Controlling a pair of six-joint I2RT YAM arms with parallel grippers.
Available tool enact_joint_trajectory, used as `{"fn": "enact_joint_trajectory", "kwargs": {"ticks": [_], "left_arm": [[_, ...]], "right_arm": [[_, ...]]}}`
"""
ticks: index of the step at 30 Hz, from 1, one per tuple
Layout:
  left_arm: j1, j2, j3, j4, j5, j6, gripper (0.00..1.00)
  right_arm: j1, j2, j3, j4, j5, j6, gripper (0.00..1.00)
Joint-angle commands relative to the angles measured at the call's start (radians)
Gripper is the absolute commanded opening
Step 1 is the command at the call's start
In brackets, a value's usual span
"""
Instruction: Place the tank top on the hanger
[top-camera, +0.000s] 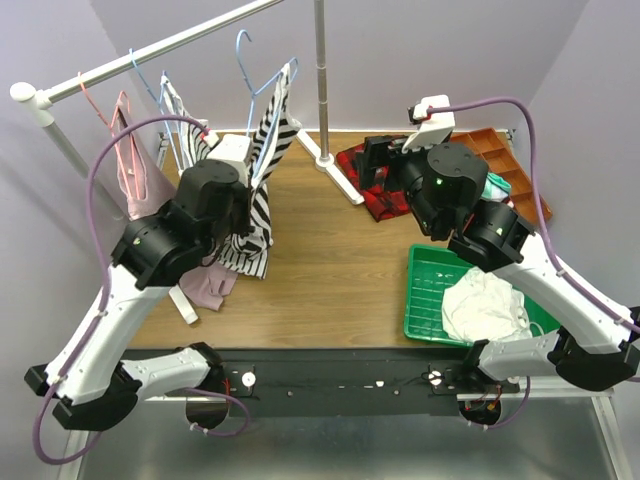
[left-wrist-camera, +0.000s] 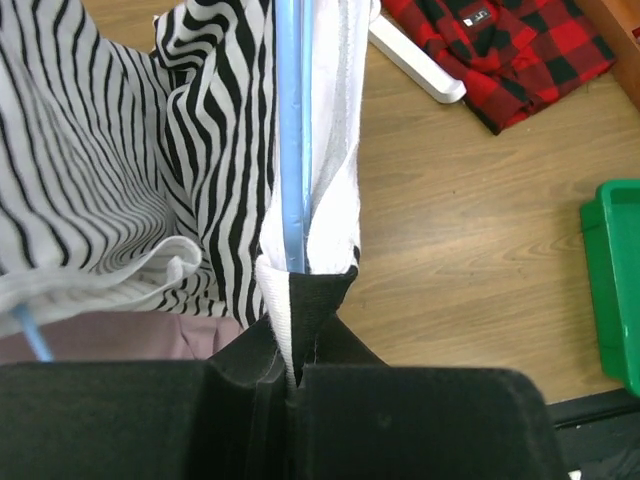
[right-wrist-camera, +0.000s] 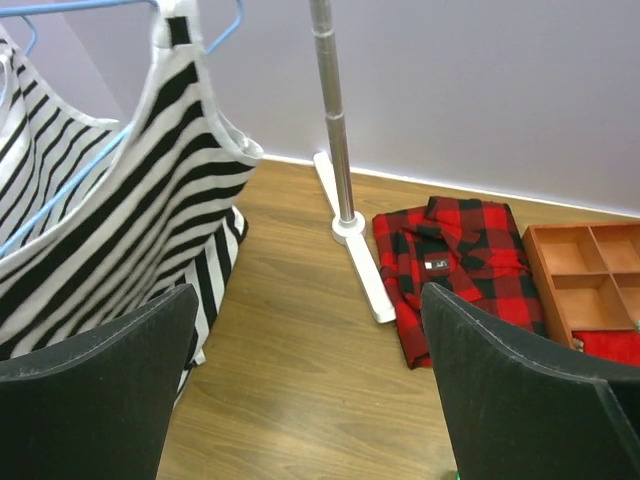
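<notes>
The tank top (right-wrist-camera: 150, 200) is found hanging at about 11 o'clock over the tabletop (top-camera: 330, 260), draped on the hanger (left-wrist-camera: 291, 130), whose hook is free just below the rail (top-camera: 150, 50). From the right wrist camera, one strap is seen passing over the hanger's upper end, while the body falls slack and tilted below it. The left hand (left-wrist-camera: 295, 375) is clamped on a fold of the top's edge, with the blue hanger arm rising straight out of that fold toward 12 o'clock. The right hand (right-wrist-camera: 308, 300) is spread wide and holds nothing, aimed at the garment from about 3 o'clock.

The threading step is judged to be under way, with one shoulder apparently seated. Whether the second strap is on cannot be told. Next, the pinched fabric would need to be drawn along and over the free hanger end, with the hanger steadied by the open hand so that it is not swung.
</notes>
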Motion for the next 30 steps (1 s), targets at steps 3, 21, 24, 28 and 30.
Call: {"fn": "enact_joint_trajectory", "kwargs": {"ticks": [3, 21, 24, 28, 30], "left_arm": [[0.003, 0.092, 0.002, 0.193, -0.035, -0.09, 0.0], [0.139, 0.322, 0.199, 0.275, -0.056, -0.165, 0.0], [0.169, 0.328, 0.185, 0.289, -0.035, -0.179, 0.0], [0.204, 0.325, 0.153, 0.31, 0.009, -0.18, 0.0], [0.21, 0.321, 0.126, 0.313, 0.019, -0.176, 0.0]], "right_arm": [[0.006, -0.026, -0.068, -0.015, 0.03, 0.05, 1.0], [0.006, -0.078, -0.116, -0.023, 0.034, 0.069, 1.0], [0.006, -0.074, -0.119, -0.026, 0.027, 0.079, 1.0], [0.006, -0.072, -0.123, -0.035, 0.014, 0.092, 1.0], [0.006, -0.072, -0.13, -0.035, 0.01, 0.096, 1.0]]}}
